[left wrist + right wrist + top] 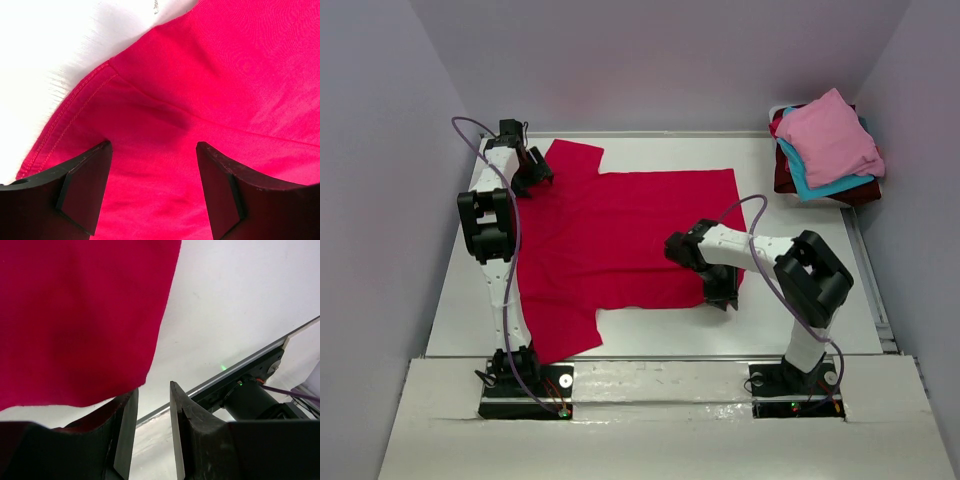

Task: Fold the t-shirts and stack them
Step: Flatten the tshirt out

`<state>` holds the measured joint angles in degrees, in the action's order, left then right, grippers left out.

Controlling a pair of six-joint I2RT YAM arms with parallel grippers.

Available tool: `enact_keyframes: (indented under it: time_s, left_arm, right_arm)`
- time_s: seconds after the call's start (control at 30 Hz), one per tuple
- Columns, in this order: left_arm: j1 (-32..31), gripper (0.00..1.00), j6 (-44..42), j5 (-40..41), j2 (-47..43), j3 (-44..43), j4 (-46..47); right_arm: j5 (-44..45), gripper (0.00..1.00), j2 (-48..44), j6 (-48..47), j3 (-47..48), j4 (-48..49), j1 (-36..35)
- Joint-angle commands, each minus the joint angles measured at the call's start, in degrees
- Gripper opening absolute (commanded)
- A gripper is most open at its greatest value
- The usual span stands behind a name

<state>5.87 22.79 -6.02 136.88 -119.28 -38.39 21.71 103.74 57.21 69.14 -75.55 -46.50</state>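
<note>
The crimson-red t-shirt (620, 240) lies spread flat on the white table (696, 303), sleeves to the left. My left gripper (532, 175) is open over the far shoulder, its jaws wide apart just above the red cloth (225, 75) near the stitched hem (75, 100); the gripper (153, 145) holds nothing. My right gripper (720, 297) is at the shirt's near right corner. In the right wrist view the gripper (154, 387) has a narrow empty gap, and the shirt's corner (75, 315) ends at its left fingertip. A pile with a light pink shirt (830, 135) over teal (805, 182) and maroon (785, 175) sits at the far right.
Grey walls close in the table on the left, far and right sides. The table's near metal edge (240, 370) and my right arm's base (250, 400) lie just past the right gripper. Bare table (50, 40) borders the sleeve.
</note>
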Motion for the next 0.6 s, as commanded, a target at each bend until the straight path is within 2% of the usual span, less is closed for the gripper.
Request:
enact_keyframes:
  time_s: [0.0, 0.3, 0.57]
  left_arm:
    - [0.3, 0.8, -0.7, -0.6, -0.6, -2.4, -0.3]
    - [0.3, 0.8, -0.9, -0.9, -0.5, -2.9, -0.4]
    - [0.3, 0.8, -1.0, -1.4, -0.4, -2.6, -0.2]
  right_arm:
    - [2.1, 0.38, 1.8, 0.8, 0.5, 1.5, -0.2]
    - [3.8, 0.38, 4.6, 1.1, 1.5, 3.7, -0.2]
    - [4.6, 0.41, 2.7, 4.0, -0.5, 1.6, -0.2]
